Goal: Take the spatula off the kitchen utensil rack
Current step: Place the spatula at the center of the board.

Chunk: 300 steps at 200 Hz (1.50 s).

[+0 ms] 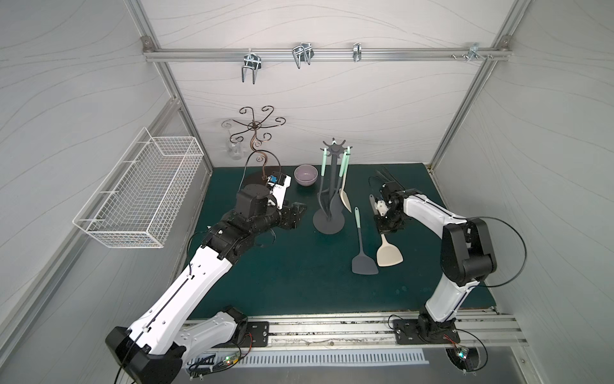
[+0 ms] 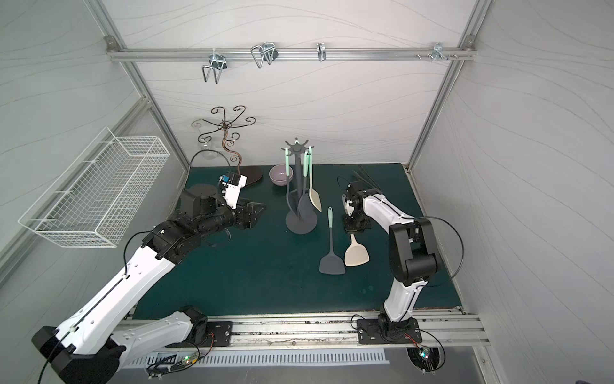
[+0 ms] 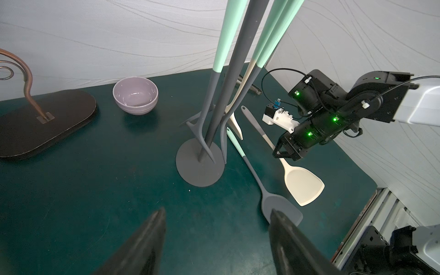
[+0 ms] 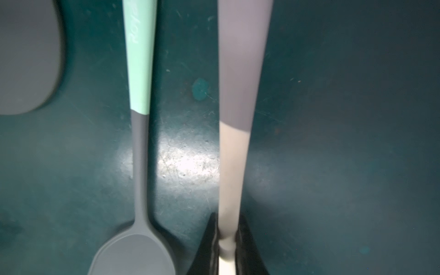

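Clamping the neck of the cream spatula point(image 4: 232, 166), the right gripper point(image 4: 227, 228) is closed tight and holds it low over the green mat point(image 1: 299, 282), off and right of the kitchen utensil rack point(image 1: 328, 226); blade contact with the mat cannot be confirmed. A grey spatula point(image 1: 364, 264) lies just left of it. The left gripper point(image 3: 217, 210) hovers wide open, empty, left of the rack. Hazard: the slim neck may pivot on release, dropping the blade onto the grey spatula; a wide retreat may strike the rack.
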{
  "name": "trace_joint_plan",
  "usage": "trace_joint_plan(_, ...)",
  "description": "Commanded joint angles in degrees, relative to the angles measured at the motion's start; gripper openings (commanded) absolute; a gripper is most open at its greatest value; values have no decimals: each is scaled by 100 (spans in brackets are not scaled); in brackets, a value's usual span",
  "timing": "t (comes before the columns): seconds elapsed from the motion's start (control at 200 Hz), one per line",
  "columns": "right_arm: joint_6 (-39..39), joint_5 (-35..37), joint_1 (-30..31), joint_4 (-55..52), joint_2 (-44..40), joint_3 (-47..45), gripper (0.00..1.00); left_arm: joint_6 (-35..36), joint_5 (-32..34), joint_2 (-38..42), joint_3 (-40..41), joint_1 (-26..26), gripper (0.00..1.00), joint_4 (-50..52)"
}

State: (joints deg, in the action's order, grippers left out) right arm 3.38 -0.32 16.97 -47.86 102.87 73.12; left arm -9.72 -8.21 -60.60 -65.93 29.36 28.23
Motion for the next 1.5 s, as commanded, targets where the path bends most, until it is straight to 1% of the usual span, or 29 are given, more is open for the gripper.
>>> trace_joint_plan(0.0, -135, -182, -101, 12, 152, 37, 0, 66, -65, -22, -8, -18, 73, -127)
trace_joint_plan(0.315, 93, -494, -150, 78, 190, -318, 0, 16, -135, -138, -4, -18, 73, -116)
trace_joint_plan(0.445, 100, -341, -153, 77, 252, -395, 0, 5, -165, -168, -6, -13, 73, -120)
trace_joint_plan(0.645, 103, -383, -153, 53, 311, -400, 0, 14, -139, -171, 19, -10, 73, -110)
trace_joint_plan(0.85, 240, -316, -152, 57, 290, -417, 19, 4, -131, -194, 15, -10, 73, -98)
trace_joint_plan(0.92, 319, -251, -159, 33, 242, -404, 28, 5, -120, -189, 28, -18, 73, -101)
trace_joint_plan(1.04, 483, -199, -177, -9, 40, -403, 40, 5, -91, -193, 35, -14, 73, -98)
trace_joint_plan(1.156, 600, -306, -271, 1, -323, -424, 46, 21, -29, -174, 31, -11, 73, -104)
trace_joint_plan(1.331, 591, -343, -298, -107, -1045, -148, 47, 52, 136, -163, -6, -25, 73, -94)
trace_joint_plan(1.406, 645, -487, -231, 79, -1466, -72, 47, 28, 149, -202, -61, -24, 73, -98)
trace_joint_plan(1.496, 731, -569, 55, 633, -2071, -107, 47, -99, 10, -334, -194, -90, 73, -105)
